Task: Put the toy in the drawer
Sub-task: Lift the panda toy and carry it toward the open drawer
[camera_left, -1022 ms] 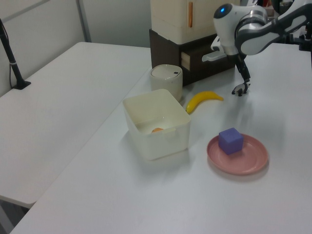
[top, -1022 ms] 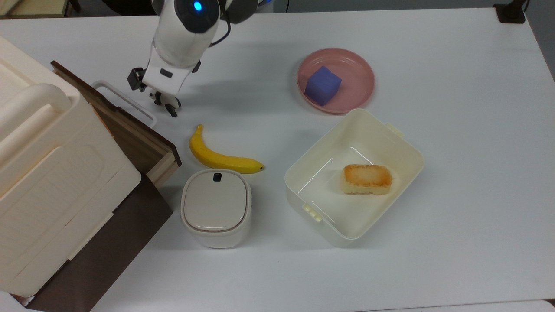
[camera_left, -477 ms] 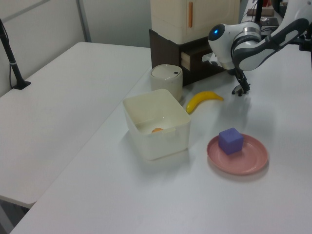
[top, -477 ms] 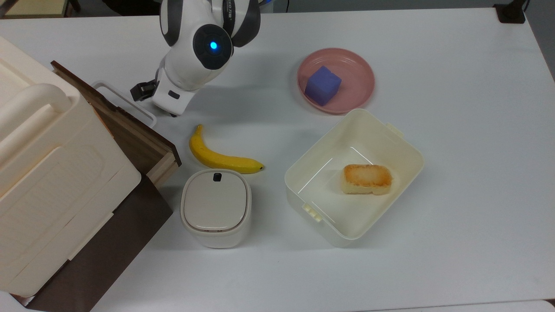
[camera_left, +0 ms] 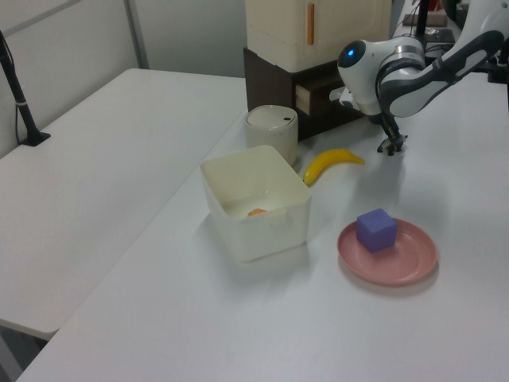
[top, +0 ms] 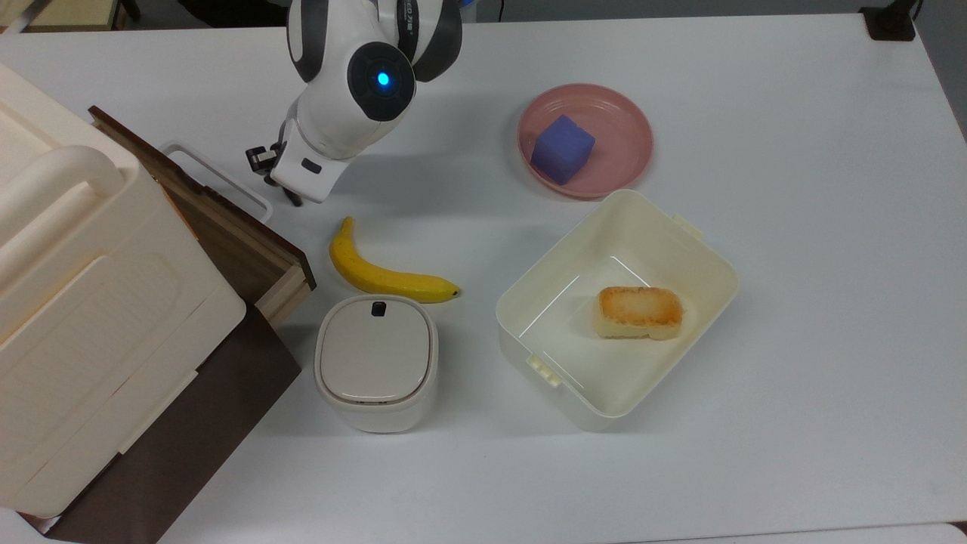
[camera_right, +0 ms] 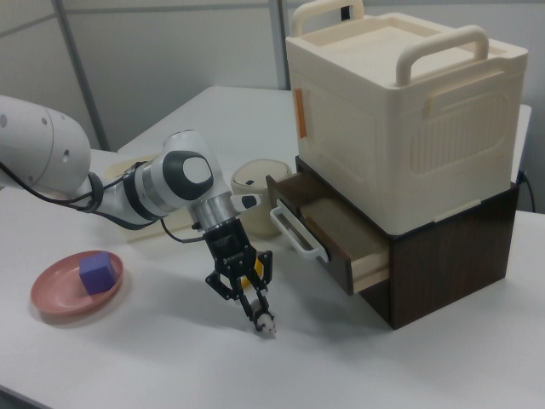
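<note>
Broadly, the cream lidded box [camera_right: 400,119] is seen stacked on the dark cabinet [camera_right: 451,256], and out of that cabinet the drawer [camera_right: 328,256] is pulled open, its pale floor left bare. The arm [camera_right: 145,192] is reached in from the side the drawer's front faces, and the gripper [camera_right: 258,308] is pointed down at the table just in front of the drawer's white loop handle [camera_right: 296,232]. The toy [camera_right: 266,323] is found right at the gripper's tip, on or barely off the tabletop, near the drawer's front but outside it. The pincer is being closed on the toy. The step in hand is judged to be the pick-up. A grip centred on so small a figurine should be confirmed before any lift. It should then be raised clear of the handle and the lighter rim, carried over the open cavity without the front panel being knocked, and let go low, so that it is not bounced out.
</note>
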